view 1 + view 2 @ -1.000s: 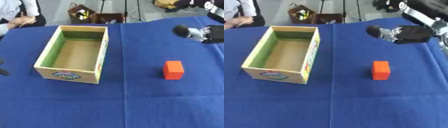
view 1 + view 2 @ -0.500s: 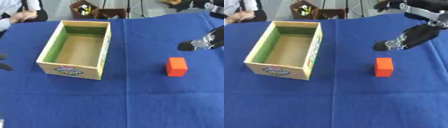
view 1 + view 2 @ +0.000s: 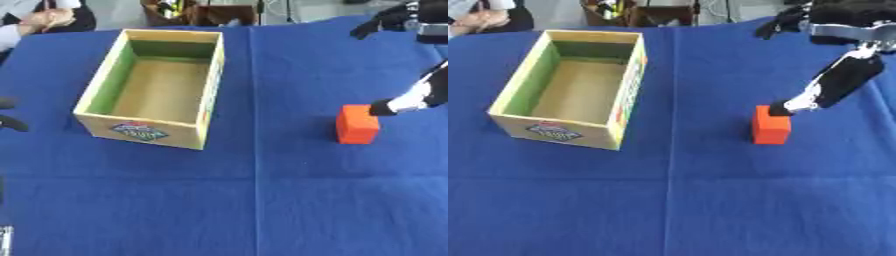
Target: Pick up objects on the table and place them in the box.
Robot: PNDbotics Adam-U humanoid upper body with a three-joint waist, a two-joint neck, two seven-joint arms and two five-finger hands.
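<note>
Block (image 3: 772, 125) sits toward the table's (image 3: 710, 200) right edge, well apart from the empty box (image 3: 570, 90) at far left. Right hand (image 3: 833, 85) has fingers extended, tips at the block's top, not closed round it. Risk: they nudge or tip it instead of gripping.

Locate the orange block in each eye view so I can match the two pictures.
Left eye view: block at right, just above mid-height.
Right eye view: block right of centre, near mid-height.
Shared landmark: the open box, left of the block in both.
</note>
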